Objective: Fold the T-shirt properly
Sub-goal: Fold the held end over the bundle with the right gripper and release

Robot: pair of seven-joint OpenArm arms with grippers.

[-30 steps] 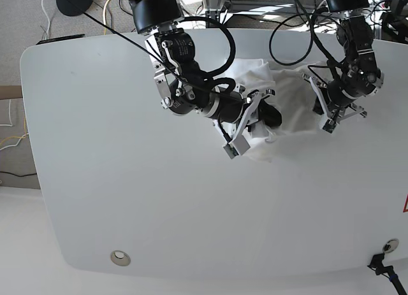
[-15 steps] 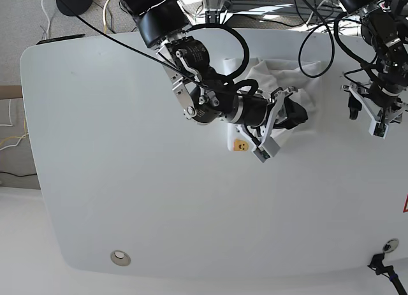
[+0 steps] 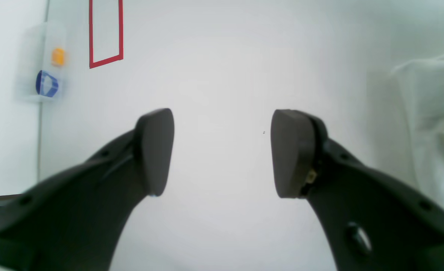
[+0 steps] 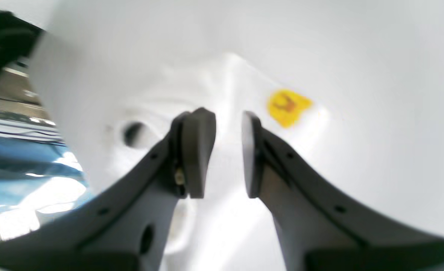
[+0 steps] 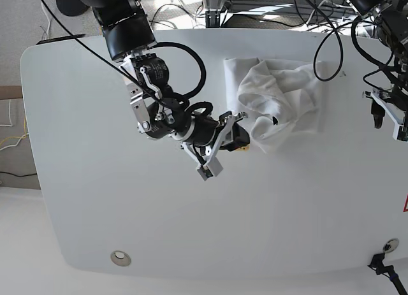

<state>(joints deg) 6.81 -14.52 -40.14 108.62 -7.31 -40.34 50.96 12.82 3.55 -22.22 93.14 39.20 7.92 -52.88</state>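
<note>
Up near the top centre-right of the base view, the T-shirt (image 5: 280, 100) lies crumpled in a heap on the white table (image 5: 95, 180). Just left of the heap's lower edge hovers the right gripper (image 5: 223, 145); its wrist view shows the jaws narrowly parted with white cloth between them, though whether they pinch it I cannot tell, and a yellow patch (image 4: 286, 106) lies beside them. At the far right edge, the left gripper (image 3: 222, 152) gapes wide and holds nothing.

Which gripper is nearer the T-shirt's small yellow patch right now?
Right. The right gripper hovers by the T-shirt beside the yellow patch; the left gripper hangs past the shirt's far side.
</note>
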